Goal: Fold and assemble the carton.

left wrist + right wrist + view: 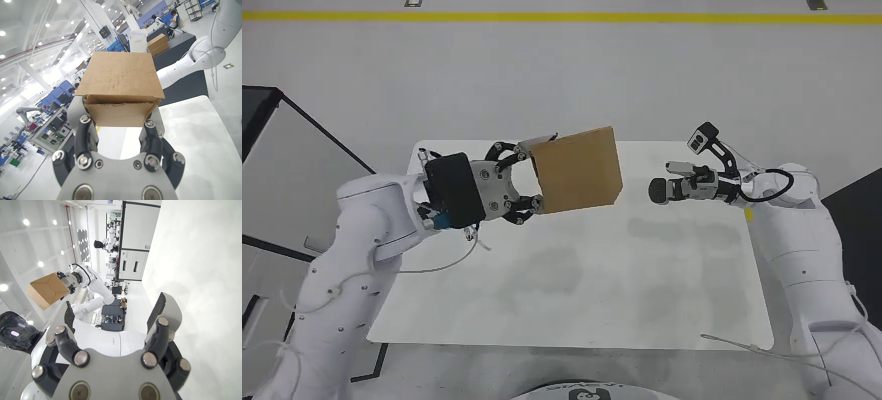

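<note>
The left claw [530, 180] grips one end of the cardboard carton [579, 170], which juts straight out from it above the table [642, 290]. The right claw [655, 189], spread and empty, faces the carton's far end, near but apart.

a: what colour is the carton [579, 170] in this one?
b: plain brown cardboard all over, a touch darker along the creases.
a: and the grippers?
b: left gripper [534, 178] has black linkages, a silver metal plate with shiny screw heads, and white fingers [74, 111]. right gripper [115, 308] is the same black and silver, and its pads [156, 309] are black with a fine ribbed pattern.
a: what about the rest?
b: white table [642, 300], pale grey floor [542, 70], and one yellow stripe [562, 17] running across it.
</note>
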You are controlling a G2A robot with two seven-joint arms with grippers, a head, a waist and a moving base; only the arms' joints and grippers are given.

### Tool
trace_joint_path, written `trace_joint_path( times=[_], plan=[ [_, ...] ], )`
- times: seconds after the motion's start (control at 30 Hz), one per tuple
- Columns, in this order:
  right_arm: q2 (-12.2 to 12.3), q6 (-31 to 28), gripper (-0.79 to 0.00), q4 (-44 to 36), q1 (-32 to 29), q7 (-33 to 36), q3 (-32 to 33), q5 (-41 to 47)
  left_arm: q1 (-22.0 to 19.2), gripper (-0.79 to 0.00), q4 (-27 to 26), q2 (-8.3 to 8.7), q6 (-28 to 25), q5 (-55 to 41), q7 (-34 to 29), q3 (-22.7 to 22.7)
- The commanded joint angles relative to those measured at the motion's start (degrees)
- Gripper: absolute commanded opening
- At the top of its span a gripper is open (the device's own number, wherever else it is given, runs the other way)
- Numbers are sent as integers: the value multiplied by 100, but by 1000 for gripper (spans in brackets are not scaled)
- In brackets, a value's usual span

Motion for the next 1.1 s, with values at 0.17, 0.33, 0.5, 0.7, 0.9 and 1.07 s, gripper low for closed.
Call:
trace_joint_path(
  times=[0.17, 0.33, 0.5, 0.7, 0.9, 1.07],
  plan=[
    [0, 0, 0, 0, 0, 0, 0, 0, -673, -785, 1113, -25, -720, -1163, -413, 537],
    [0, 0, 0, 0, 0, 0, 0, 0, -887, -785, 1510, 15, -720, -1540, -790, 879],
    [0, 0, 0, 0, 0, 0, 0, 0, -912, -785, 1538, 20, -720, -1474, -852, 935],
    [0, 0, 0, 0, 0, 0, 0, 0, -912, -785, 1538, 20, -720, -1474, -852, 935],
    [0, 0, 0, 0, 0, 0, 0, 0, -818, -785, 1611, 3, -599, -1225, -910, 1044],
    [0, 0, 0, 0, 0, 0, 0, 0, -806, -785, 1935, -13, -720, -858, -875, 1317]
  ],
)
